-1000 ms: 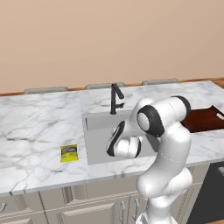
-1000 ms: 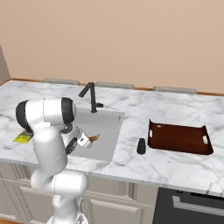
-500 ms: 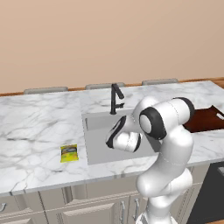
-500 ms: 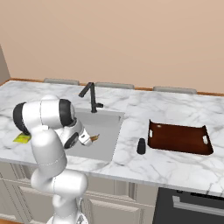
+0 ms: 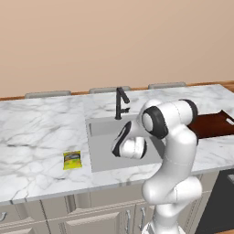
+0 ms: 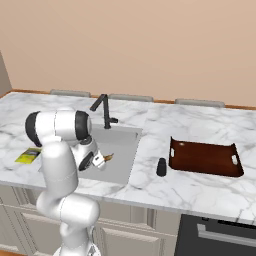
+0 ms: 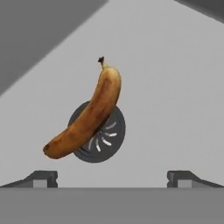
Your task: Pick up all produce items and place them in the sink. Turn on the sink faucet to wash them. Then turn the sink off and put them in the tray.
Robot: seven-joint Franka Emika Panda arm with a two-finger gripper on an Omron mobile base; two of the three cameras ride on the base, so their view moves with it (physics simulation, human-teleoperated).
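Dark fingertips (image 7: 43,178) of the gripper (image 7: 113,177) stand spread wide apart with nothing between them, hanging over the sink (image 7: 175,100). Beyond them lies the banana (image 7: 87,117), brownish-orange, resting on the grey sink floor and lying slantwise across the round dark drain (image 7: 109,142), which it partly covers; its stem end points away from the fingers and its blunt end lies nearer the left one, clear of both. From the left base view the gripper (image 5: 119,142) hovers above the basin (image 5: 103,151), on the near side of the black faucet (image 5: 120,103) that stands at the sink's back edge. Left of the sink, on the marble counter (image 5: 36,132), lies a flat yellow packet (image 5: 72,160). In the right base view, right of the sink (image 6: 122,150), a small dark object (image 6: 161,167) stands upright, and just past it sits the reddish-brown tray (image 6: 205,158).
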